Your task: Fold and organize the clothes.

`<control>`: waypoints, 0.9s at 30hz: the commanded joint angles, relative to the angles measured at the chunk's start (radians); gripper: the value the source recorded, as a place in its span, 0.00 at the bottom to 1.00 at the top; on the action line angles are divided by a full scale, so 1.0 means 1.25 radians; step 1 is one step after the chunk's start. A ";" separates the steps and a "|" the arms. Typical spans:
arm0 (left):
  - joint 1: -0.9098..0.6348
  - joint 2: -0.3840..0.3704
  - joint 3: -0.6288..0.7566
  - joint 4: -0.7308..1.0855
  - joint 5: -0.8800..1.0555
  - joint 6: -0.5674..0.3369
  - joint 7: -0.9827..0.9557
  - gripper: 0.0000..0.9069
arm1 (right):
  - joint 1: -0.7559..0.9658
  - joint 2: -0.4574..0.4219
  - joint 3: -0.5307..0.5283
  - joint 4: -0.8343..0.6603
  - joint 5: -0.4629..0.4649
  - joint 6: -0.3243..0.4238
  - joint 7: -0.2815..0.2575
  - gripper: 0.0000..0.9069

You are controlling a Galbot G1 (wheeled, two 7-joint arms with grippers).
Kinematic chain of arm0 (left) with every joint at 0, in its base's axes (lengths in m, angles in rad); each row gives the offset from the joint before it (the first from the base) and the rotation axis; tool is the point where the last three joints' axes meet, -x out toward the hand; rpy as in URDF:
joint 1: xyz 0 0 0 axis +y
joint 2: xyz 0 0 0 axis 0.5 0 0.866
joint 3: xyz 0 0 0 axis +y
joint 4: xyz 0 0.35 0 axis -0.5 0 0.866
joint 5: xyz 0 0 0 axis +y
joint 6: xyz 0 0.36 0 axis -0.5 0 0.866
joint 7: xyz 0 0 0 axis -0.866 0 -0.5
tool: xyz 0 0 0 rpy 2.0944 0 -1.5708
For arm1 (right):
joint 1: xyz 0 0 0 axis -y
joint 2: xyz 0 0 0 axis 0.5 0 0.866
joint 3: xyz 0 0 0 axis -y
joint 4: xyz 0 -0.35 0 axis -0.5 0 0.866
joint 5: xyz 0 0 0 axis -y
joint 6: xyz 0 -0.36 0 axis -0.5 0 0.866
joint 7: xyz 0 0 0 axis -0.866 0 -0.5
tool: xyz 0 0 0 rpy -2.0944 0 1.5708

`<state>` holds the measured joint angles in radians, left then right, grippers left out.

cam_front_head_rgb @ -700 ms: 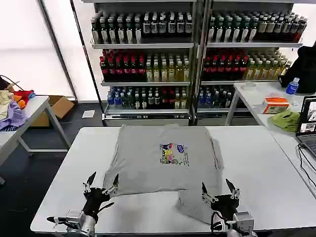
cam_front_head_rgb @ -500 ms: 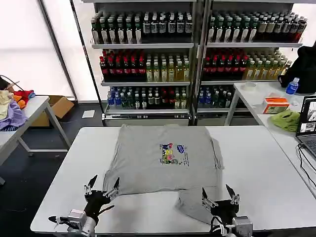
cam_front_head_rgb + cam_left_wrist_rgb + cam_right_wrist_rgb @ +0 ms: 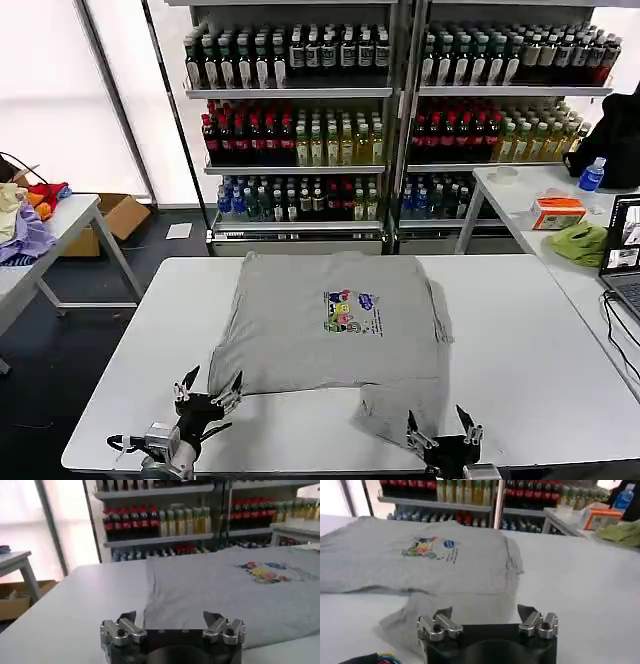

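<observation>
**Grey T-shirt lay spread on the table, both grippers empty at the near edge**

From the head camera, the light grey T-shirt (image 3: 335,330) lay flat on the middle of the white table (image 3: 540,340), its multicoloured chest print (image 3: 350,312) facing up and a flap of its near right part trailing toward the near edge. The left gripper (image 3: 208,392) hovered at the near left, just off the shirt's near left corner, fingers spread and holding nothing. The right gripper (image 3: 438,430) sat at the near right over the trailing flap, fingers likewise released.

In the left wrist camera, the left gripper (image 3: 172,622) was parted and empty, the T-shirt (image 3: 225,590) lying just beyond it.

In the right wrist camera, the right gripper (image 3: 486,616) stood apart and empty above the T-shirt (image 3: 445,560).
</observation>
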<state>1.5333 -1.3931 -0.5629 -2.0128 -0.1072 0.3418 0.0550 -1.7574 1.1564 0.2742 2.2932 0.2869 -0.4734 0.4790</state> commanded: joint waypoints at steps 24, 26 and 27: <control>0.017 0.017 0.015 0.025 -0.016 0.036 0.006 0.00 | 0.004 0.015 -0.041 -0.096 0.002 0.042 0.006 0.00; 0.023 0.021 0.020 0.012 -0.010 0.040 0.006 0.00 | 0.006 0.014 -0.043 -0.101 0.022 0.049 0.014 0.00; 0.024 0.021 0.022 0.008 -0.007 0.043 0.007 0.00 | 0.007 0.014 -0.043 -0.102 0.036 0.048 0.015 0.00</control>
<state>1.5464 -1.3689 -0.5437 -1.9807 -0.1363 0.3736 0.0619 -1.7480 1.1726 0.2287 2.2024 0.2895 -0.4241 0.4888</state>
